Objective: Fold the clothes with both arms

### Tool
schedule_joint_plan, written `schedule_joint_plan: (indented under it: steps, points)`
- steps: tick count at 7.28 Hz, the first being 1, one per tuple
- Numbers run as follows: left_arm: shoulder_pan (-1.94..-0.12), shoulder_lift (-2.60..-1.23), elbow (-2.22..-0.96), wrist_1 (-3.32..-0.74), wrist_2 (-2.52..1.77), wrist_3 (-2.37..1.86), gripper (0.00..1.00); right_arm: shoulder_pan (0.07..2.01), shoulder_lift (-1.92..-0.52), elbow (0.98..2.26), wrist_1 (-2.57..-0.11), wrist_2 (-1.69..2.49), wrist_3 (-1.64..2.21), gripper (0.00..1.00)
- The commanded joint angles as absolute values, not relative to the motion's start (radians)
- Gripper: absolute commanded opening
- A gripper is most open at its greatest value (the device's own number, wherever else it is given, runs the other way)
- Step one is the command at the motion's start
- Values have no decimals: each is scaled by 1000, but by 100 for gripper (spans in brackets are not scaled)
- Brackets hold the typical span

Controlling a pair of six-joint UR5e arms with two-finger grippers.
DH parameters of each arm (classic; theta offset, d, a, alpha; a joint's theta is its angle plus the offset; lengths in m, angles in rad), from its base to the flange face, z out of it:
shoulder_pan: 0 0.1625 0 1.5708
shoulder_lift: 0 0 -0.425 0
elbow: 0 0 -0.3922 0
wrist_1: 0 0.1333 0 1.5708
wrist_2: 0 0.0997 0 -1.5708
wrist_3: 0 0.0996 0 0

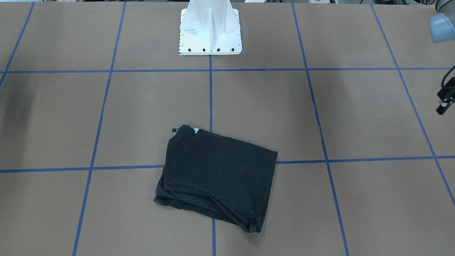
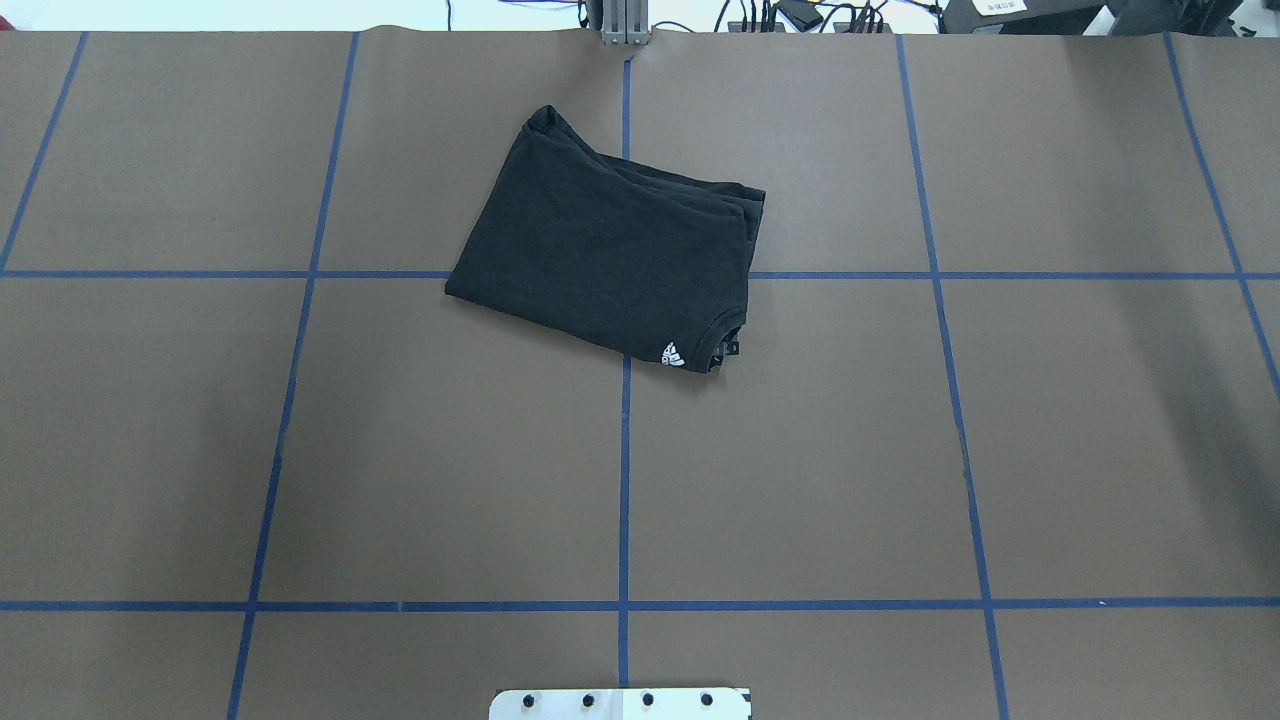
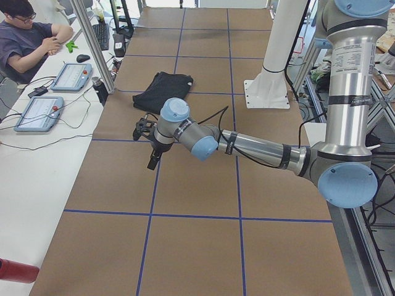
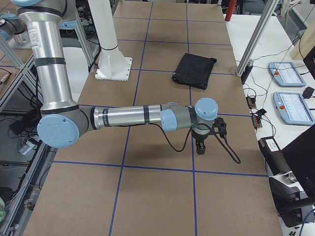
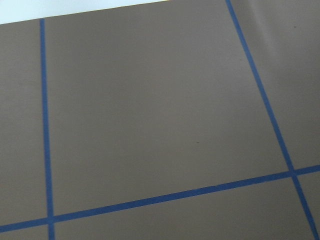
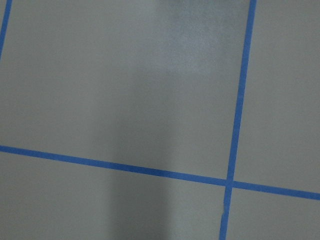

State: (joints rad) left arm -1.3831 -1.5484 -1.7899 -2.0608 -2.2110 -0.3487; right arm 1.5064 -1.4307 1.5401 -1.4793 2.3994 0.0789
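Note:
The clothes are one black T-shirt [image 2: 610,250], folded into a compact rectangle on the brown table, with a small white logo by the collar. It also shows in the front view [image 1: 217,177] and both side views [image 3: 162,89] [image 4: 193,70]. Neither gripper touches it. My left gripper [image 3: 152,161] hangs over the table well to the side of the shirt; only a black sliver of it [image 1: 445,101] cuts into the front view, but it is open. My right gripper [image 4: 200,147] hovers over the opposite end, seen only from the side, and it is open. Both wrist views show bare table.
The white mount plate [image 1: 210,33] stands at the robot's side of the table. Blue tape lines [image 2: 624,480] divide the brown surface [image 2: 450,450] into squares. A person [image 3: 28,43] sits at a side bench with two tablets [image 3: 38,113].

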Motion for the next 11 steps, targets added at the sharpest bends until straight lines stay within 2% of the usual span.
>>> schedule_joint_plan:
  steps: [1, 4, 7, 9, 10, 11]
  points:
    - [-1419, -1504, -1786, -2065, -2212, -181, 100, 1511, -1456, 1549, -1477, 2335, 81, 100]
    - [-1419, -1505, -1712, -2042, -2201, -164, 100, 1514, -1505, 1589, -1485, 2266, 4, 100]
    - [-1463, -1517, -1720, -1770, -2192, 128, 100, 1528, -1548, 1592, -1511, 2287, -55, 100]
    - [-1482, -1520, -1715, -1705, -2197, 152, 100, 1560, -1546, 1642, -1720, 2348, -191, 100]
    - [-1483, -1535, -1723, -1639, -2200, 152, 100, 1562, -1542, 1726, -1879, 2350, -196, 100]
    - [-1483, -1537, -1715, -1622, -2203, 152, 100, 1562, -1563, 1773, -1920, 2352, -196, 100]
